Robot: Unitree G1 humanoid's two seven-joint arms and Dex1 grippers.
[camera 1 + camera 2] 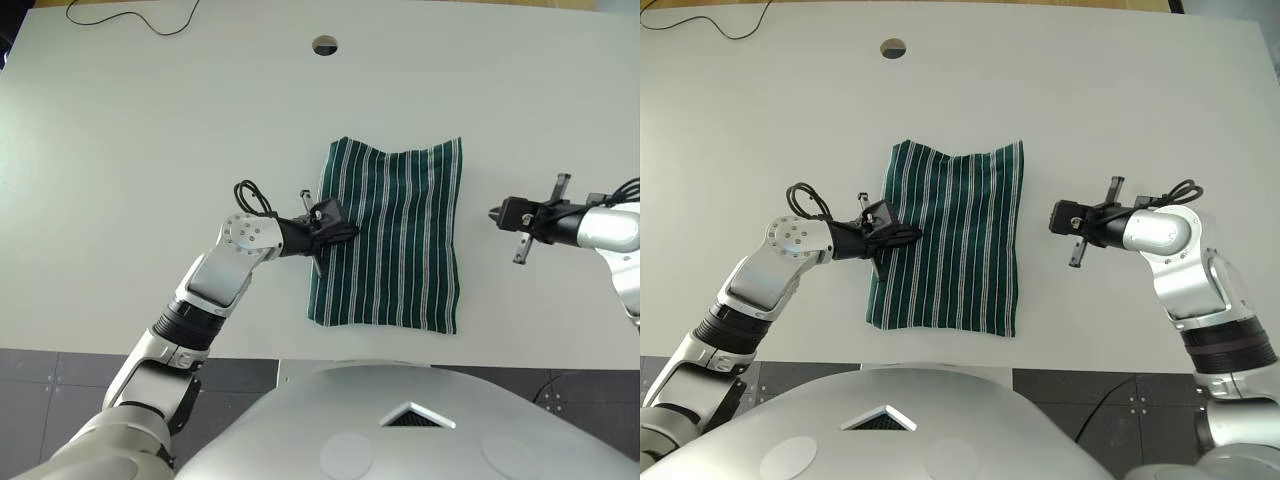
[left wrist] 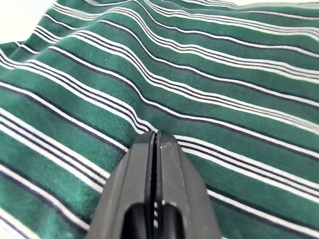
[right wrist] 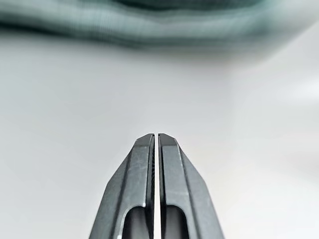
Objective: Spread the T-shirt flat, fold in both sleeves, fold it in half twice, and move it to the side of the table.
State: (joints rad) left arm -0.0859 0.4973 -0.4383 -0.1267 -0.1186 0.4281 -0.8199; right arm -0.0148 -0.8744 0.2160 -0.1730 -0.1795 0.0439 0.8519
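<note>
- A wide white bench (image 1: pixel 120 150) carries the work; the garment lies near its front edge, within reach of both arms.
- The dark green T-shirt with thin white and black stripes (image 1: pixel 400 240) lies as a flat rectangle slightly right of the bench's middle. No sleeves stick out, so the sleeve folds and at least one halving are judged done. The far edge is a little wavy and the near left corner juts outward.
- The left tool (image 2: pixel 156 137) is set on the shirt's left edge, about halfway along it. Its fingers are pressed together with no cloth seen between them. It is judged to be pinning or smoothing the fabric, not lifting it.
- The right tool (image 3: pixel 156 137) is held over bare bench to the right of the shirt, apart from the cloth. Its fingers are closed on nothing, and it is judged to be waiting clear of the fold.
- A thin black cable (image 1: pixel 130 15) is looped at the far left edge, well apart from the shirt.
- A small round grey hole (image 1: pixel 325 45) is set in the bench beyond the shirt.
- No brand, label or writing can be read on the shirt or bench.
</note>
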